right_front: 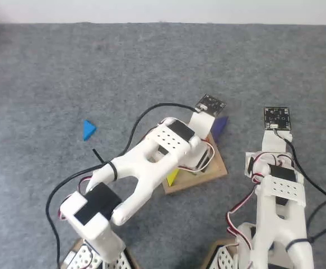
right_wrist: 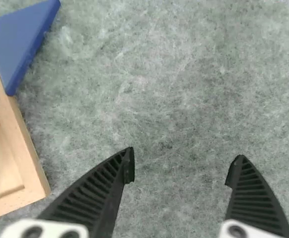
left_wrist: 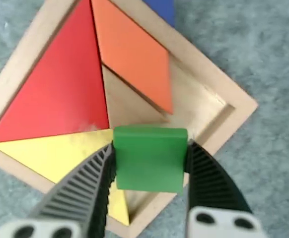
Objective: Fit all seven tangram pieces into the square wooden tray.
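I see the square wooden tray (left_wrist: 210, 74) holding a red triangle (left_wrist: 55, 89), an orange parallelogram (left_wrist: 134, 54) and a yellow triangle (left_wrist: 50, 153). My left gripper (left_wrist: 150, 148) is letting go of the green square (left_wrist: 149, 163) over the tray's bare corner. A dark blue triangle (right_wrist: 18, 37) lies outside the rim, touching it, I think. A small blue triangle (right_front: 88, 129) sits well apart.

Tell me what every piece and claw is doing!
wooden tray: partly filled
red triangle: in tray
yellow triangle: in tray
orange parallelogram: in tray
green square: being let go over tray's bare part
left gripper: letting go of green square
dark blue triangle: outside, by tray's rim
light blue triangle: on carpet, away from tray
right gripper: open, over carpet
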Tool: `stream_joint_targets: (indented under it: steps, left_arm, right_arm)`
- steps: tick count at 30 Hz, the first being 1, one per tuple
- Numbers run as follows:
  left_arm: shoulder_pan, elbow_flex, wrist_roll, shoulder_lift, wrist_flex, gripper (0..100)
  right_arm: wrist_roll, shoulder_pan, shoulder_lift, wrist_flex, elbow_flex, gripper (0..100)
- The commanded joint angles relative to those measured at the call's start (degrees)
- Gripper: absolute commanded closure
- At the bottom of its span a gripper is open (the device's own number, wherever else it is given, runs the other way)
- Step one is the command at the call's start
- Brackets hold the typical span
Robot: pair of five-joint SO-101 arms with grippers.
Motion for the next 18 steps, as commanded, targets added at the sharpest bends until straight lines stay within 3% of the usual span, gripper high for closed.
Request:
stream_joint_targets:
  steps: [1, 18]
  left_arm:
    - [-0.3, 1.0, -0.8, -3.6, -0.9, 80]
    - [-0.6, 0.7, -2.0, -3.6, -1.2, 74]
  right_arm:
    - [-0.6, 0.4, -1.5, -0.1, -2.5, 69.2]
    - [-0.6, -1.1, -1.5, -0.2, -2.5, 69.2]
